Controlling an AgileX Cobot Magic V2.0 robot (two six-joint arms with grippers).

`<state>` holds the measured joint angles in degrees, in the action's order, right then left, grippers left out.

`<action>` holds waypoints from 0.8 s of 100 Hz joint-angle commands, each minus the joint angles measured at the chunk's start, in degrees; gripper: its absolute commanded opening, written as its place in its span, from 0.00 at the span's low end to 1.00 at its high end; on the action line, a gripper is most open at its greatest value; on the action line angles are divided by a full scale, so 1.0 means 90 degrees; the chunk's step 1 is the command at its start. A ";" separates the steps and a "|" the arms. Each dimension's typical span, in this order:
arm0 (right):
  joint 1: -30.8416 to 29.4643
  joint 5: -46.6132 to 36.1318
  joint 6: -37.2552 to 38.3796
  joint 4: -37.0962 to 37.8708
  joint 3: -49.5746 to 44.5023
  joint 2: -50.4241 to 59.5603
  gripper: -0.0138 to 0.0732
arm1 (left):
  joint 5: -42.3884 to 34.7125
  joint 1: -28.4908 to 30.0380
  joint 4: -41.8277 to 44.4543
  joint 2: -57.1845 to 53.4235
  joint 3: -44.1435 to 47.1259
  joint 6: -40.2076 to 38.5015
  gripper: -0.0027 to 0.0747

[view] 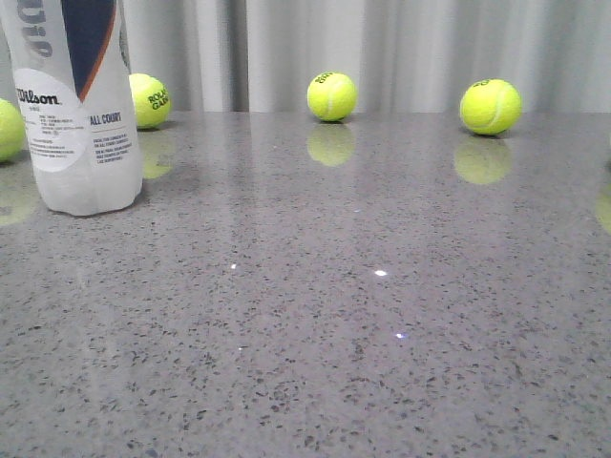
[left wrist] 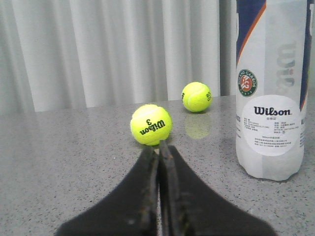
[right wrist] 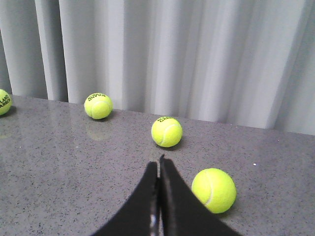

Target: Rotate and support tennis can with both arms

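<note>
Front view: the tennis can (view: 81, 105) stands upright on the grey speckled table (view: 315, 353), at its left side, label facing the camera, top cut off by the frame. Tennis balls sit along the far edge by a pale curtain (view: 401, 48): one just behind the can (view: 150, 100), one in the middle (view: 331, 96), one to the right (view: 490, 106).

Left wrist view: the left gripper (left wrist: 160, 147) has its two black fingers pressed together, clenched on nothing. The can (left wrist: 273, 93) stands ahead of the fingertips and off to one side, apart from them. A ball marked Wilson 3 (left wrist: 151, 124) lies just beyond the fingertips.

Right wrist view: the right gripper (right wrist: 159, 164) is likewise clenched and empty. A ball (right wrist: 213, 190) lies just beside its fingers, another (right wrist: 167, 132) just ahead.

Judgement: the can stands upright and free, neither arm touching it. This fits either arms waiting to start or arms drawn back after setting it upright; the pictures do not settle which
</note>
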<state>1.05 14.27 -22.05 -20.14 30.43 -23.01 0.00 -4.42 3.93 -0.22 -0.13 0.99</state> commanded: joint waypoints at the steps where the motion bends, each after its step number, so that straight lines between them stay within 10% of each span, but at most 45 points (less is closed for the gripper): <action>1: 0.0003 -0.0542 0.0292 0.0103 0.0032 0.0087 0.08 | -0.0435 0.0014 -0.0071 -0.0245 0.0295 -0.0054 0.01; 30: 0.0003 -0.0973 0.2740 0.2237 -0.1043 0.1354 0.08 | -0.0435 0.0014 -0.0071 -0.0245 0.0295 -0.0054 0.01; 80: 0.0003 -0.1348 0.2804 0.2271 -0.2606 0.2763 0.08 | -0.0435 0.0014 -0.0071 -0.0245 0.0295 -0.0054 0.01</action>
<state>1.05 8.56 3.16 -0.49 7.22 0.62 0.00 -4.42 3.93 -0.22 -0.13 0.99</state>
